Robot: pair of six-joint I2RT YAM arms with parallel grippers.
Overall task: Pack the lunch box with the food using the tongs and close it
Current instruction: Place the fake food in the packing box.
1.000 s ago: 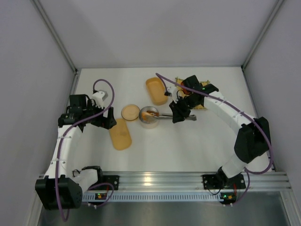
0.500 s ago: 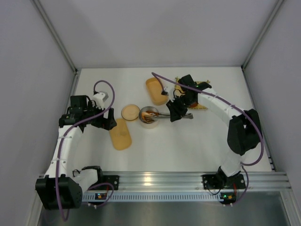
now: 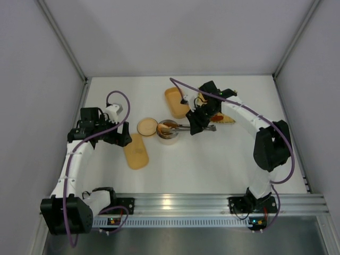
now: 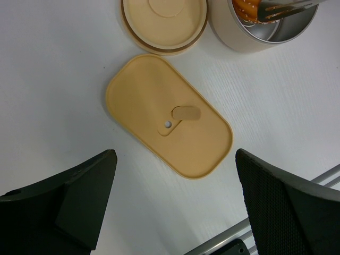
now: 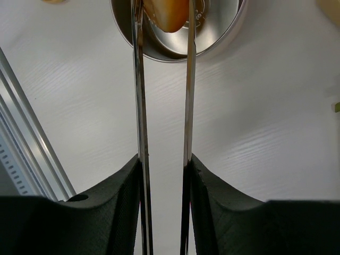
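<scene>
My right gripper [image 5: 163, 164] is shut on the tongs [image 5: 139, 106], one silvery arm against each finger. The tongs [image 3: 183, 128] reach left from the gripper [image 3: 197, 125] to the round steel container [image 3: 168, 131]. Their tips bracket an orange food piece [image 5: 167, 13] inside that container [image 5: 223, 37]. In the left wrist view, the tong tips [image 4: 287, 8] and orange food [image 4: 245, 6] show in the bowl [image 4: 249, 40]. My left gripper [image 4: 175, 202] stands open with nothing in it, above the oval tan lid [image 4: 170, 119], which lies flat.
A round tan lid [image 3: 147, 127] lies just left of the steel container. An oval tan box [image 3: 177, 102] sits behind it. The yellow woven mat [image 3: 226, 118] is at the back right, mostly hidden by my right arm. An aluminium rail [image 3: 180, 203] runs along the near edge.
My right gripper has moved left and slightly back with the tongs, bringing their tips farther over the steel container. The left arm has not moved.
</scene>
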